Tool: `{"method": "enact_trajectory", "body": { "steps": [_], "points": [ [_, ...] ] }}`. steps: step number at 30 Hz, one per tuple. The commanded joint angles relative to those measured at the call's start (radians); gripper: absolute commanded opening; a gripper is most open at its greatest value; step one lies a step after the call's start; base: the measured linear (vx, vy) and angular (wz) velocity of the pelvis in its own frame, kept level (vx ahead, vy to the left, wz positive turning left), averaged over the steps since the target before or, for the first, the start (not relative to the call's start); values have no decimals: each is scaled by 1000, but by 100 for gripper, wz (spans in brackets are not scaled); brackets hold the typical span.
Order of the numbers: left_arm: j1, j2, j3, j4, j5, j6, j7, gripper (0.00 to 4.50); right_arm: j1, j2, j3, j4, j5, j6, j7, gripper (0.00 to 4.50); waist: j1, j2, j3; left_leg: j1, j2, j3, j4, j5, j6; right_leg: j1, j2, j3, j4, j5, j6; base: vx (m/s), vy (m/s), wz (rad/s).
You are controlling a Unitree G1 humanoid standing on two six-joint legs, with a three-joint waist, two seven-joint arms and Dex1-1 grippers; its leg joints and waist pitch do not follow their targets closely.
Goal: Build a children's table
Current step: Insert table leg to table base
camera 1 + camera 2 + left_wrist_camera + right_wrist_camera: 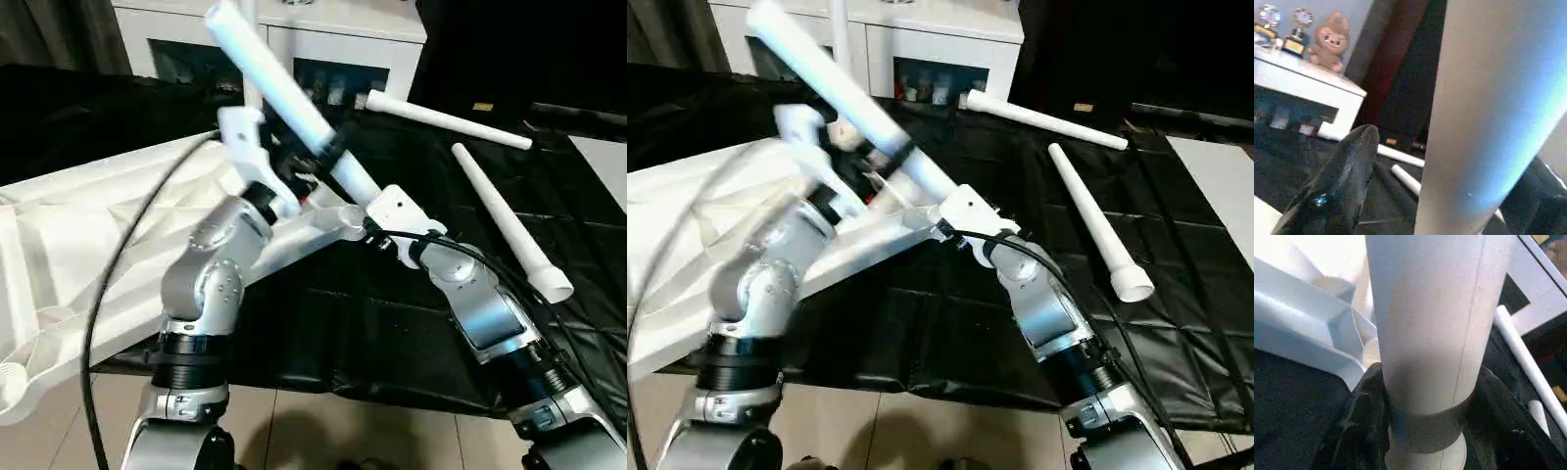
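In your left eye view, the tabletop [88, 245] lies ribbed side up at left on the black-covered table [392, 323], and a leg [284, 88] slants up from its corner at centre. Your right claw [355, 210] clamps that leg low down; your left claw [318, 147] straddles it higher. Two spare legs [446, 119] [509, 220] lie upper right. In your left wrist view, one black finger [1347, 176] stands apart from the leg [1488, 112]. In your right wrist view, both fingers [1364, 426] press the leg [1425, 333].
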Motion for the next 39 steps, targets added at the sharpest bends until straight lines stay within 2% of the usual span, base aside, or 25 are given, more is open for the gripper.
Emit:
{"method": "enact_trajectory", "body": {
  "steps": [1,2,3,5,13,14,18,20,28,29,30,31,33,34,39],
  "points": [
    [-21,-1,37,8,-22,-18,30,326,-1,-7,-21,-28,-2,-19,-10,183,4,-4,-83,2,9,3,-62,-159,45,74,-43,45,-69,-231,-102,0,0,0],
    [-22,2,41,13,-20,-23,38,326,-1,-7,-25,-28,-2,-25,-12,183,4,-5,-83,3,9,4,-61,-159,49,75,-44,46,-67,-219,-111,0,0,0],
    [-23,2,44,17,-22,-27,42,302,-1,-7,-29,-27,-2,-29,-14,183,4,-5,-82,3,9,4,-61,-160,50,75,-44,46,-67,-220,-112,0,0,0],
    [-22,3,46,17,-24,-31,42,289,-1,-5,-36,-29,4,-37,-17,183,6,-5,-81,4,9,5,-61,-167,52,74,-44,47,-69,-231,-114,0,0,0],
    [-25,-8,57,18,-42,-40,32,235,0,-11,-26,-31,0,-67,-15,183,6,-7,-79,3,7,5,-61,-194,41,72,-45,44,-78,-314,-73,0,0,0],
    [-24,-7,56,17,-50,-43,26,213,1,-12,-24,-30,-2,-73,-13,183,6,-7,-79,3,7,5,-61,-192,41,72,-45,44,-78,-313,-70,0,0,0],
    [-21,-3,54,12,-62,-45,22,201,4,-12,-22,-29,-6,-83,-10,183,6,-9,-80,3,7,5,-61,-190,42,71,-44,44,-77,-312,-68,0,0,0],
    [-21,-2,54,13,-61,-47,22,175,4,-12,-21,-28,-7,-87,-10,183,5,-8,-80,2,7,4,-61,-186,42,71,-44,44,-76,-303,-70,0,0,0],
    [-40,3,85,33,-58,-99,42,163,7,-19,-18,-20,-13,-122,-14,183,5,-9,-80,2,6,6,-60,-186,44,72,-44,44,-76,-300,-71,0,0,0],
    [-40,4,85,33,-58,-100,43,163,7,-19,-18,-20,-13,-122,-14,217,6,-9,-81,2,5,6,-60,-183,44,72,-44,44,-77,-300,-69,0,0,0],
    [-41,5,86,34,-59,-105,46,163,8,-19,-18,-20,-13,-124,-14,217,6,-9,-80,2,6,5,-60,-184,43,72,-44,44,-76,-301,-69,0,0,0],
    [-45,4,93,37,-64,-113,52,163,14,-8,-39,-27,24,-131,1,252,6,-6,-81,2,6,5,-60,-187,44,72,-44,44,-76,-301,-68,0,0,0],
    [-53,2,108,43,-72,-130,63,163,22,7,-64,-40,67,-141,18,261,5,-8,-80,2,5,6,-59,-197,50,72,-43,43,-79,-307,-60,0,0,0],
    [-58,-2,120,46,-83,-138,71,162,25,10,-69,-43,74,-145,19,273,5,-9,-81,-1,6,4,-60,-185,49,76,-43,42,-75,-298,-58,0,0,0],
    [-85,-15,191,72,-142,-154,133,162,34,19,-83,-51,94,-207,11,303,5,-5,-82,2,7,4,-59,-179,49,72,-43,42,-72,-271,-83,0,0,0]
  ]
}}
